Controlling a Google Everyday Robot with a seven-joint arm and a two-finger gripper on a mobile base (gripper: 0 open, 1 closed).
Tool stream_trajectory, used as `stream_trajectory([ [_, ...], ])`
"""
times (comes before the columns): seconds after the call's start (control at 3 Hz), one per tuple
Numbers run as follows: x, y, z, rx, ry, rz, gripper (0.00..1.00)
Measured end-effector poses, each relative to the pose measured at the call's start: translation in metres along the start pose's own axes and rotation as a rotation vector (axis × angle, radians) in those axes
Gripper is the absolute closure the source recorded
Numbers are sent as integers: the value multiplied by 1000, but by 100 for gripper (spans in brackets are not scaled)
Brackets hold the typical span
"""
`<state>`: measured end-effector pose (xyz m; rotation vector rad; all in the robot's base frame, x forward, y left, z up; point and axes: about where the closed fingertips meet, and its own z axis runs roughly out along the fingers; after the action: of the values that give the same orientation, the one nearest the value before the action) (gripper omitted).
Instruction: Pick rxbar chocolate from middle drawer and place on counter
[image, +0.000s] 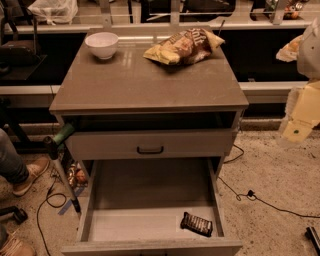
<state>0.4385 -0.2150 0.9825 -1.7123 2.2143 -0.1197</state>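
Lying crosswise, rxbar chocolate sits in middle drawer; gripper beside counter.

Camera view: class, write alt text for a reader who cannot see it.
A dark rxbar chocolate lies in the front right corner of the open middle drawer. The counter above holds a white bowl and a crinkled chip bag. The end effector hangs at the picture's right edge, well clear of the drawer.

One bowl, one bag, one rxbar chocolate, jaws at right
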Motion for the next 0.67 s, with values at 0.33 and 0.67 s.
stream_trajectory([
  [0.33,0,0,0,0,0,0,0],
  [0.67,7,6,16,-17,-18,39,0],
])
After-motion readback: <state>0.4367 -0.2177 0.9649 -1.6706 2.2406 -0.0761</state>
